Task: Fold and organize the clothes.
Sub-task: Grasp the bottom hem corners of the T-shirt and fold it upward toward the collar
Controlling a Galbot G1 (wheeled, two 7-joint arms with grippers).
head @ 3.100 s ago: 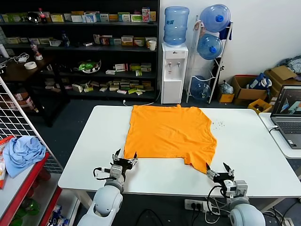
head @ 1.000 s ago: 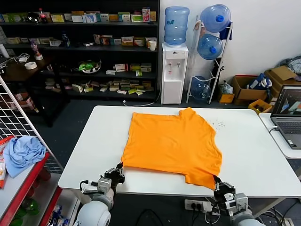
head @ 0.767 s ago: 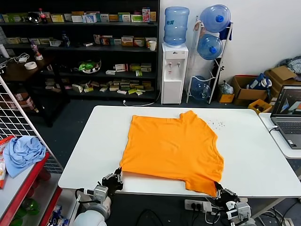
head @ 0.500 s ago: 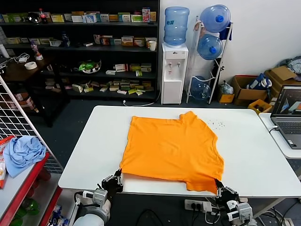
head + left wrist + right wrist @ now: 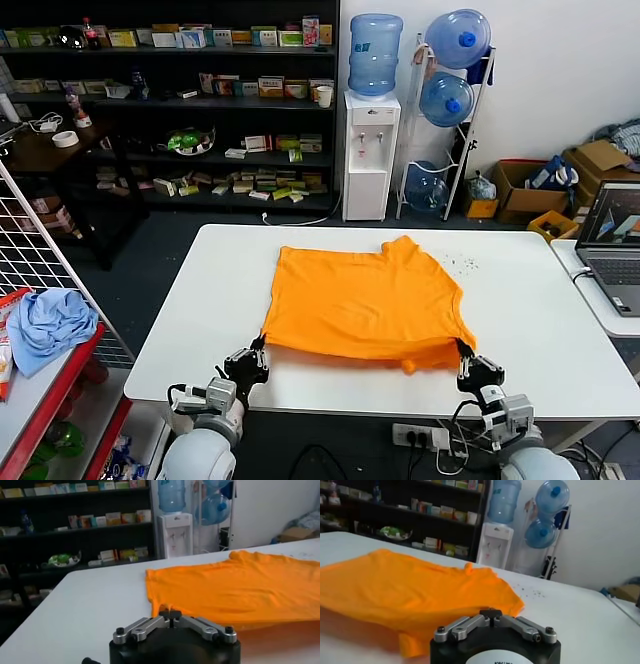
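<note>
The clothes are one bright orange T-shirt (image 5: pixel 365 300) lying on the white table (image 5: pixel 190 310), collar toward the right. Its near edge is raised off the table and sags between the two front corners. My left gripper (image 5: pixel 257 352) is shut on the near left corner, and the left wrist view shows the orange cloth (image 5: pixel 240 587) pinched between its fingertips (image 5: pixel 170 614). My right gripper (image 5: pixel 465 350) is shut at the near right corner. In the right wrist view the T-shirt (image 5: pixel 405 595) spreads out just beyond the closed jaws (image 5: pixel 491 613). No lettering shows.
A laptop (image 5: pixel 612 240) sits on a side table at the right. A light blue cloth (image 5: pixel 45 322) lies on the red rack at the left, beside a wire grid. A water dispenser (image 5: pixel 370 150) and dark shelves stand behind the table.
Both grippers have come up and away from the table's near edge, carrying the shirt's front corners. The near edge has lifted off the table and the shirt looks shorter front to back.
</note>
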